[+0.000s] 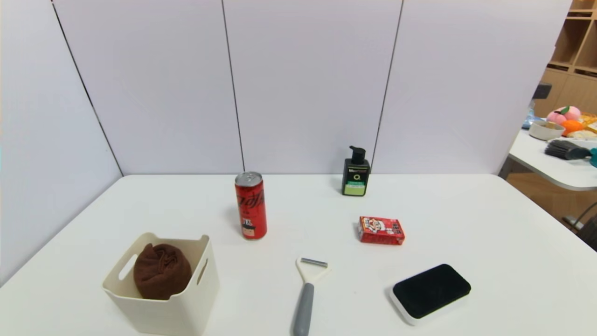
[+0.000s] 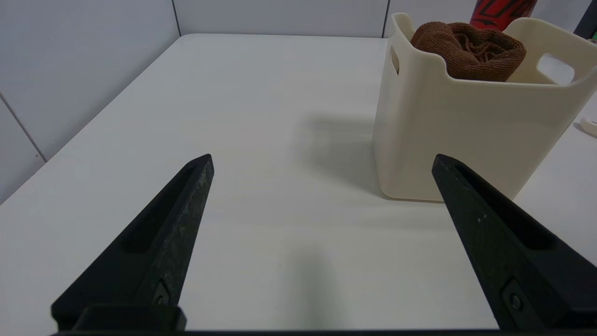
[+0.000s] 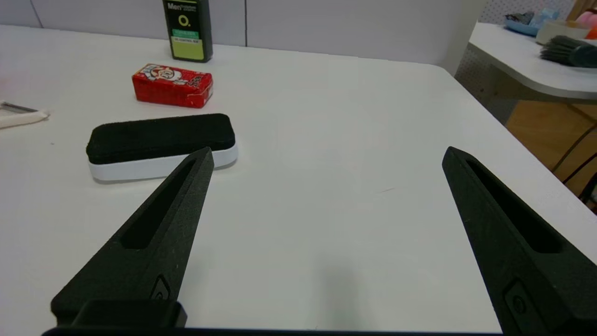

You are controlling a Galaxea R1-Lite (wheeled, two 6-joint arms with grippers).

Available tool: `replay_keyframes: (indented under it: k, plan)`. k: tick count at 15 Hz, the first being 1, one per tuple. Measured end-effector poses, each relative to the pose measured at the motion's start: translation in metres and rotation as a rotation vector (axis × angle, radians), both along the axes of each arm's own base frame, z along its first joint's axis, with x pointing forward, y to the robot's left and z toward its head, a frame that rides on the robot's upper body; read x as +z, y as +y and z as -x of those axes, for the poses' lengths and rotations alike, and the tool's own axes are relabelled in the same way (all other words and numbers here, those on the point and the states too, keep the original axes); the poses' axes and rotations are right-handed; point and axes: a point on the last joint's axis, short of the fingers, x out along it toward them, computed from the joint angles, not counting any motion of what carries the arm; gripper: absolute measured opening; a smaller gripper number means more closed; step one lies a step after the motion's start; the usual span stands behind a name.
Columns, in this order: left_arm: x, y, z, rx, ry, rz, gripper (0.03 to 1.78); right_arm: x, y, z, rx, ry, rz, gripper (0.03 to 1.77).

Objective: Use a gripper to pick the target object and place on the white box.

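The dark-brown rolled towel (image 1: 162, 270) rests inside the cream-white box (image 1: 179, 311) at the near left of the table; it also shows in the left wrist view, the towel (image 2: 468, 49) poking above the box (image 2: 466, 135). My left gripper (image 2: 322, 158) is open and empty, low over bare table a short way from the box. Open and empty too, my right gripper (image 3: 326, 154) hovers over bare table beside the black pad (image 3: 158, 135). Neither gripper appears in the head view.
A red can (image 1: 251, 205) stands behind the box. A dark pump bottle (image 1: 356, 173) is at the back wall, a red carton (image 1: 381, 230) mid-table, a peeler (image 1: 306, 291) near the front, a black white-rimmed pad (image 1: 430, 290) at front right. Another table (image 1: 555, 163) stands at right.
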Motion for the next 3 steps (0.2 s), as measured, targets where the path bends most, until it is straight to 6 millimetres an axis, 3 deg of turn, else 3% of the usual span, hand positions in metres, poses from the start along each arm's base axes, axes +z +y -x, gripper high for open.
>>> replay_keyframes:
  k: [3]
  plan:
    - [0.0, 0.0, 0.0, 0.0, 0.0, 0.0, 1.69, 0.0, 0.0, 0.0, -0.001, 0.0, -0.05, 1.69]
